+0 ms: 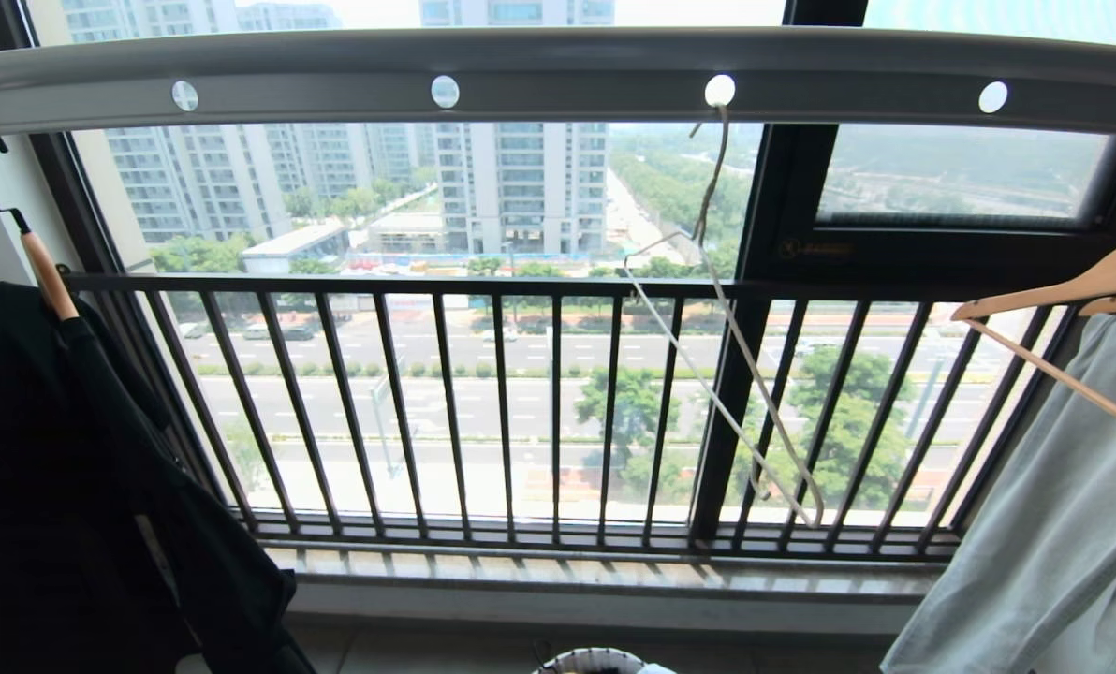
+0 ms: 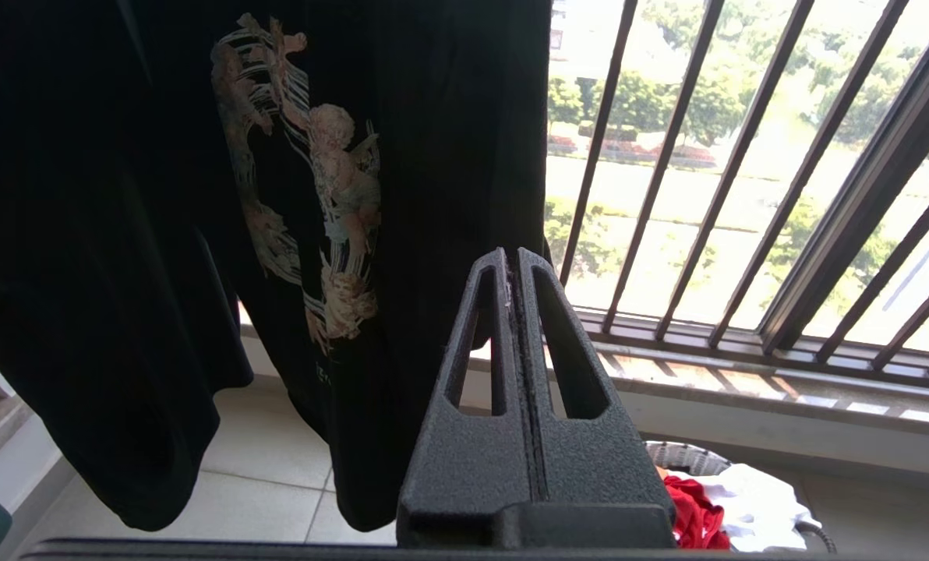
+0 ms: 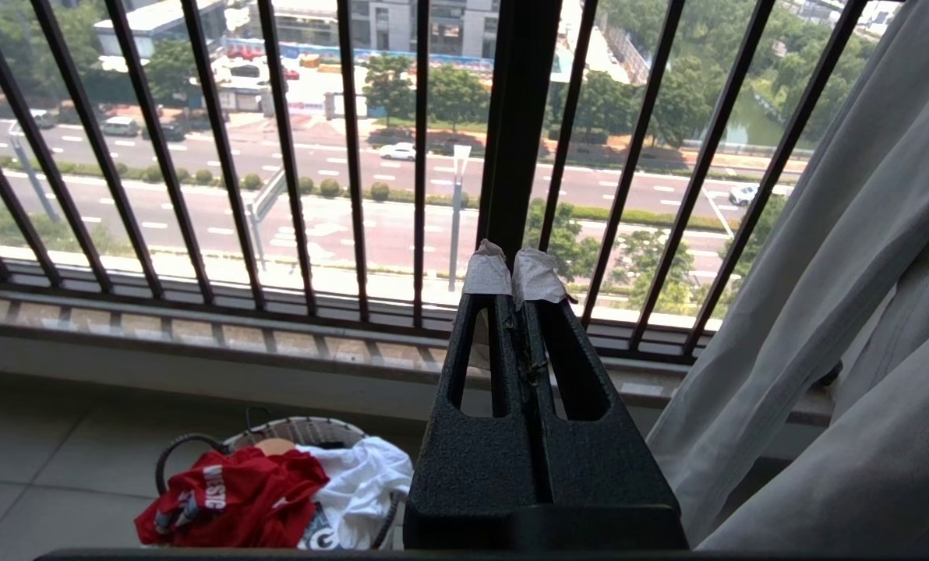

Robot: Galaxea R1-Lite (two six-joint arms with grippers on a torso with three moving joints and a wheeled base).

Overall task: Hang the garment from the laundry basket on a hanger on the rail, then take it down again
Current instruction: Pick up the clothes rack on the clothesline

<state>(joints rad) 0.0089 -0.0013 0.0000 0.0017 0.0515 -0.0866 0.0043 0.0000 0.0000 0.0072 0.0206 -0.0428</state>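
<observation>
You're on a high-rise flat's laundry balcony: long grey holed metal drying rail (image 1: 558,70), hung clothes, black barred railing (image 1: 521,412).

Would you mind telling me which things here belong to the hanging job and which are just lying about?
Part of the job:
red T-shirt
laundry basket
thin wire hanger
grey rail
left pincer, shut
right pincer, shut

Just about:
black T-shirt on a wooden hanger
pale grey garment
white cloth in the basket
black railing
</observation>
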